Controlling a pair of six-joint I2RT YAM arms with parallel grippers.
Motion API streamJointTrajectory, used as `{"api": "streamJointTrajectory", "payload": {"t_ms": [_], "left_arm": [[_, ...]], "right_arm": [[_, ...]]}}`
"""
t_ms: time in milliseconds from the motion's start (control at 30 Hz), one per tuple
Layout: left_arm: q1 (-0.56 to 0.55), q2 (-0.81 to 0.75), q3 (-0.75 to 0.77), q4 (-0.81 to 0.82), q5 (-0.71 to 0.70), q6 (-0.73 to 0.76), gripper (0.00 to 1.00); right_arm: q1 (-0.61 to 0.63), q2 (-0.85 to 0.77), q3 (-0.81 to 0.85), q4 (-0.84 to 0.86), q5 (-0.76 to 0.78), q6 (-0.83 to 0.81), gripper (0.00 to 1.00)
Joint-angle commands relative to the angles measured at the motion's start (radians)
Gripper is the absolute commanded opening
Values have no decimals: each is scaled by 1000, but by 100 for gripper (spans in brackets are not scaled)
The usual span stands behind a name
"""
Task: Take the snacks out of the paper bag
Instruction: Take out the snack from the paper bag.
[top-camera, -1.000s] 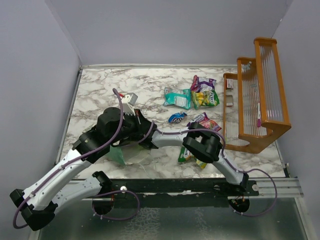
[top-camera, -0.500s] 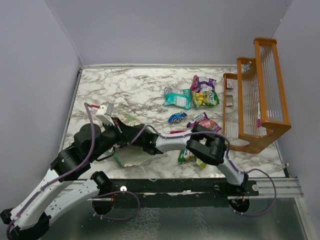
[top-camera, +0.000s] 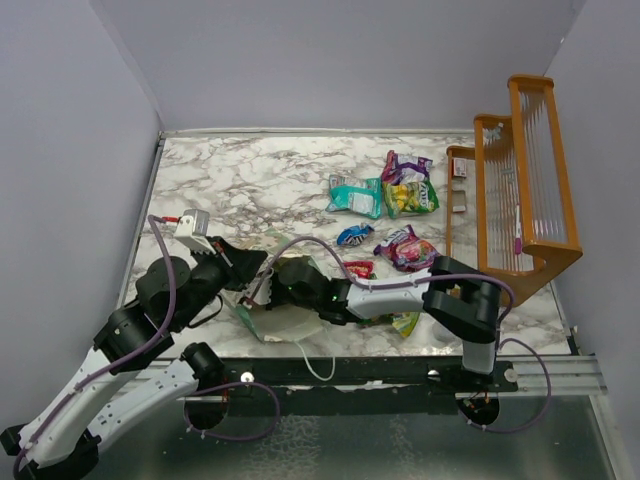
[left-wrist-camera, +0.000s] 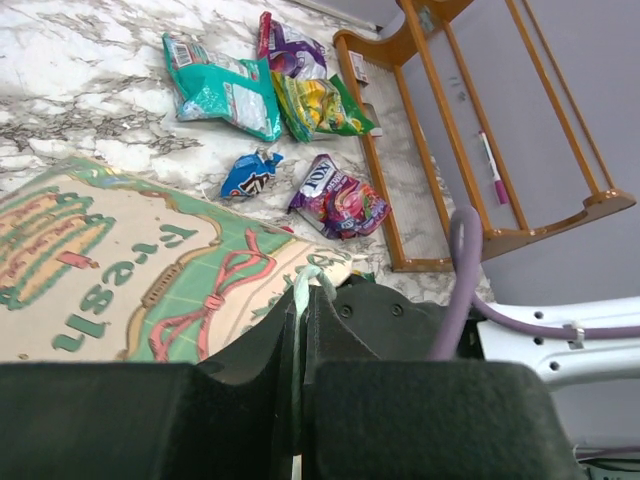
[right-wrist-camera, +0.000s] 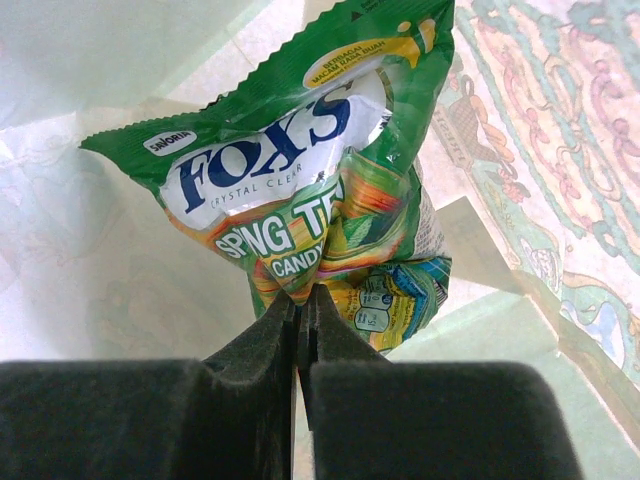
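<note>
The mint-green paper bag lies on its side near the front left, its printed panel filling the left wrist view. My left gripper is shut on the bag's thin green rim. My right gripper reaches into the bag's mouth and is shut on a green Fox's candy packet, with the white inside of the bag around it. Out on the table lie a teal packet, a purple one, a yellow-green one, a small blue one, a pink-purple one and a small red one.
A wooden rack stands at the right edge, also in the left wrist view. Another green packet peeks out under the right arm. The bag's white string handle hangs over the front edge. Grey walls close in the left, back and right.
The left arm moved a little to the left, holding the bag's rim. The right arm moved a little to the right and its gripper shut inside the bag's mouth.
</note>
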Motion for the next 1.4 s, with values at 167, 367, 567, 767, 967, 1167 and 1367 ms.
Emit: {"api": "streamJointTrajectory", "payload": {"t_ms": [167, 367, 567, 767, 967, 1167, 1367], "left_arm": [[-7, 101, 102, 12, -21, 43, 0], [-6, 115, 167, -6, -32, 115, 0], [-6, 229, 355, -134, -59, 232, 0], [-7, 216, 271, -54, -30, 161, 0], [-6, 176, 194, -11, -65, 110, 0], [-6, 187, 215, -8, -54, 118, 0], [-6, 242, 350, -71, -22, 203, 0]], "right_arm": [[9, -250, -148, -40, -94, -16, 1], [9, -362, -147, -95, -126, 83, 1], [11, -425, -45, -201, -163, 233, 1], [14, -508, -57, -271, -187, 232, 1], [13, -733, -212, -214, -326, 229, 1], [13, -843, -279, -239, -380, 258, 1], [13, -881, -351, -203, -245, 283, 1]]}}
